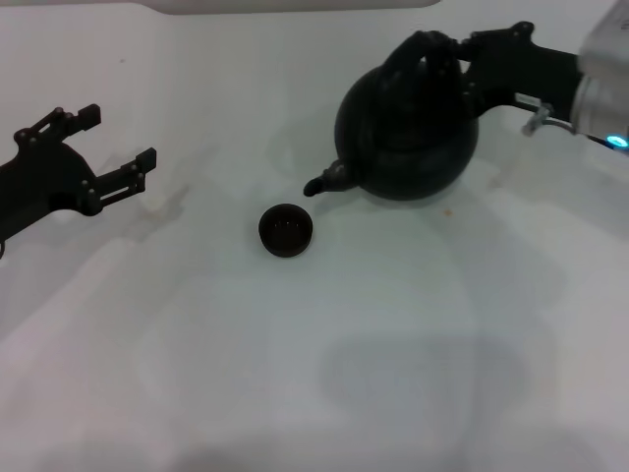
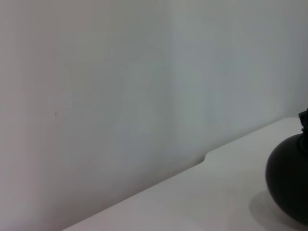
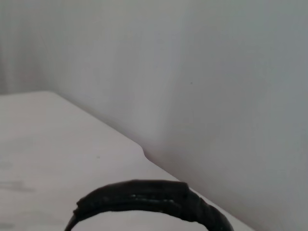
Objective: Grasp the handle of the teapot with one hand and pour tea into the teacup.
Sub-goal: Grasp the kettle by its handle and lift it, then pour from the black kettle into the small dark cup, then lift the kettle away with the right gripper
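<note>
nearest the robot, the teacup (image 1: 286, 229) stands upright on the white table (image 1: 413, 374), mouth up. just behind and to its right sits the teapot (image 1: 408, 138), its spout (image 1: 325, 181) aimed at the cup, long axis running spout to back. the right gripper (image 1: 462, 67) is at the handle (image 1: 421, 54); whether it has clamped, i cannot tell. next: lift and tip. the left gripper (image 1: 123, 147) waits spread apart, well off to the left.

Teacup (image 1: 286, 229) front-left of teapot (image 1: 407, 126), seemingly apart.
</note>
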`<state>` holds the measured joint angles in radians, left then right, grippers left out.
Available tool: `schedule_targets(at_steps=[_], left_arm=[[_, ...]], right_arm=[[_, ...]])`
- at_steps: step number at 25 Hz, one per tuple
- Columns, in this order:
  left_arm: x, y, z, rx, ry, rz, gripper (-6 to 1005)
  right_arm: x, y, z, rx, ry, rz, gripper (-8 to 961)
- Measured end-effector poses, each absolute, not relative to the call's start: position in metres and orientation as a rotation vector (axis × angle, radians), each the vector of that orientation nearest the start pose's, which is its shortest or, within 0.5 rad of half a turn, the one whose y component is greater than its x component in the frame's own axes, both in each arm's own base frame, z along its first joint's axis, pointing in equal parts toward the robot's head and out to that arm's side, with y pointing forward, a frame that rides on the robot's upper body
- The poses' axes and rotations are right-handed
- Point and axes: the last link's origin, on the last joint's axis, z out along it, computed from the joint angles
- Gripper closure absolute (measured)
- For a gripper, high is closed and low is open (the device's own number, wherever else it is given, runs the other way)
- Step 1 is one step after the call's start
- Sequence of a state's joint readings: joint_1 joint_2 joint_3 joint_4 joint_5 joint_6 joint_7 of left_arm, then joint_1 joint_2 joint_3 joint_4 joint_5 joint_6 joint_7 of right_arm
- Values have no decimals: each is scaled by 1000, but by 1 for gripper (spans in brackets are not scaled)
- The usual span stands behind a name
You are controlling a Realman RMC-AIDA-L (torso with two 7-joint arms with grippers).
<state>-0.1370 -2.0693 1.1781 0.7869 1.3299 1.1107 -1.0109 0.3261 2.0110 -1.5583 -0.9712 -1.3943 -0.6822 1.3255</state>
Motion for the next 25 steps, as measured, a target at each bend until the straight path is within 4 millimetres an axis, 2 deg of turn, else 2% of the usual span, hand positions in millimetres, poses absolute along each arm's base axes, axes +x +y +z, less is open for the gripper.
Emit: schedule_targets(at_steps=[10,25], left_arm=[[-322,294,7,-2266,-473,-575,122],[-323,297,9,-2257,-469,-566,121]], right_arm=[[225,376,-20,-2322,248,354,812],[214,363,-25,-2298,119,311,812]])
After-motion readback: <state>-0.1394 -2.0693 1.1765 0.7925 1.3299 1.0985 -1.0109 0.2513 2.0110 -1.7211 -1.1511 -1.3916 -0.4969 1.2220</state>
